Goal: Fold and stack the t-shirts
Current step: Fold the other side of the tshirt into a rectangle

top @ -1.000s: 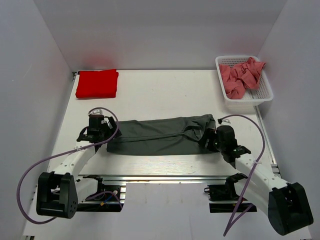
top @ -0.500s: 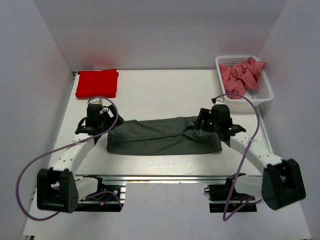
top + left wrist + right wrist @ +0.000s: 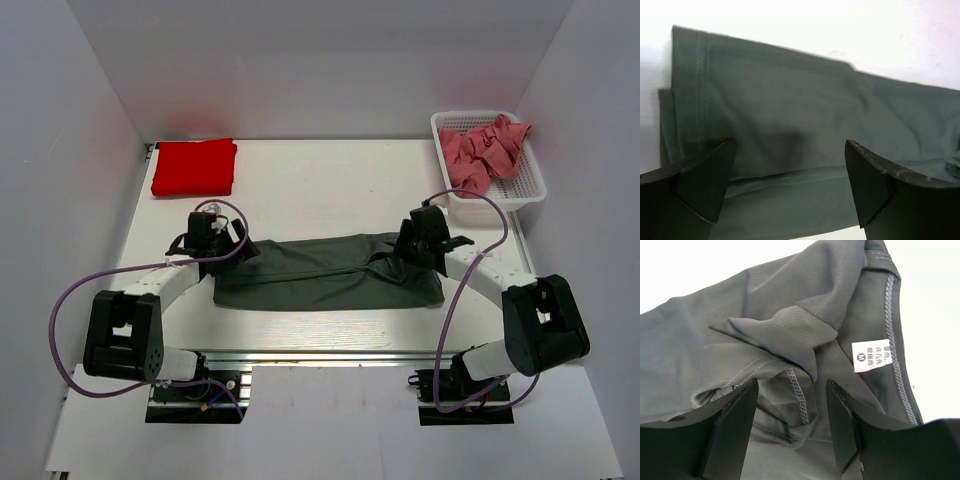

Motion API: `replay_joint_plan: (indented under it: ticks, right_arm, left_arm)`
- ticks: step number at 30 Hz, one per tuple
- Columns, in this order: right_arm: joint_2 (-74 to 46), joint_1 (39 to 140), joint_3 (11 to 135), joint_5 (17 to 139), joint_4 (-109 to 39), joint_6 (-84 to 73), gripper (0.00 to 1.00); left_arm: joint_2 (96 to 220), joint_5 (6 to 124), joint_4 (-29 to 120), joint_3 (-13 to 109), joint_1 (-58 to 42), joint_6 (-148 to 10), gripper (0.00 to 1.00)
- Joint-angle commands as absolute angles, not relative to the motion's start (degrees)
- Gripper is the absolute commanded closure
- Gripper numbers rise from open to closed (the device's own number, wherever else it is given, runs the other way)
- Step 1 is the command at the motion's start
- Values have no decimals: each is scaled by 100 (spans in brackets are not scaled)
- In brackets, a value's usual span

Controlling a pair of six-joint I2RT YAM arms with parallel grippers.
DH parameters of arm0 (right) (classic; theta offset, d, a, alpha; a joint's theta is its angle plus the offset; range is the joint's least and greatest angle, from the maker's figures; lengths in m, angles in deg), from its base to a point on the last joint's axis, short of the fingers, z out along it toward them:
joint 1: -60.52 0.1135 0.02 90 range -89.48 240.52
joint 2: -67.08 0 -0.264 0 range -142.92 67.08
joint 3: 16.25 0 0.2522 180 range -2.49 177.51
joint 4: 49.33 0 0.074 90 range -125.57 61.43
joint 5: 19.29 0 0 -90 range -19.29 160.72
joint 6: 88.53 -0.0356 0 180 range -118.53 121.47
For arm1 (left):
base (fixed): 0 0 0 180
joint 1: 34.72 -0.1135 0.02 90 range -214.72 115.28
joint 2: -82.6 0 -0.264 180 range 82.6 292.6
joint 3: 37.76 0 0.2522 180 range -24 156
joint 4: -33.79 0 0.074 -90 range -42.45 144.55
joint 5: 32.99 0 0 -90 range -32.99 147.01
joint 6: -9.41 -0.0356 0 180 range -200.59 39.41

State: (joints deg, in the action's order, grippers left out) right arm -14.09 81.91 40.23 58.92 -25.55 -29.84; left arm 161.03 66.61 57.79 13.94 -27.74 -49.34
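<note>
A dark grey t-shirt (image 3: 325,273) lies folded into a long band across the middle of the table. My left gripper (image 3: 238,253) is open over its left end; the left wrist view shows flat grey fabric (image 3: 790,130) between the fingers (image 3: 705,185). My right gripper (image 3: 400,250) is open over its right end, above bunched seams and a white size label (image 3: 868,356). A folded bright red t-shirt (image 3: 195,167) lies at the back left. Dusty pink t-shirts (image 3: 483,150) are heaped in the basket.
A white mesh basket (image 3: 530,190) stands at the back right corner. White walls enclose the table on three sides. A metal rail (image 3: 330,350) runs along the near edge between the arm bases.
Both grippers have shifted a little over the grey t-shirt's ends. The shirt still lies folded, with its right end bunched.
</note>
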Motion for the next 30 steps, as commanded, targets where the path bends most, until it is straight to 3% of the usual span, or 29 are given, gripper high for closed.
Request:
replay_joint_plan:
  ticks: [1,10,13,19,24,30]
  right_arm:
    - [-1440,8188,4277,6007,-2783,-3053,38]
    - [-1545,8162,4304,6350,-3047,-3131,38]
    - [-1668,8161,4453,6499,-3004,-3254,52]
    - [-1844,8161,4541,6623,-2837,-3588,61]
    - [-1792,8161,4515,6755,-2801,-3641,100]
    - [-1214,8188,4260,6668,-2670,-3623,100]
  left_arm:
    - [16012,6396,5915,1204,-2751,-5009,0]
    - [15897,6334,5968,940,-2751,-5009,0]
    - [15845,6281,5968,940,-2751,-5009,0]
    - [15845,6281,6021,940,-2751,-5009,0]
    - [15845,6220,6021,940,-2751,-5061,0]
    - [15792,6219,6021,940,-2751,-5062,0]
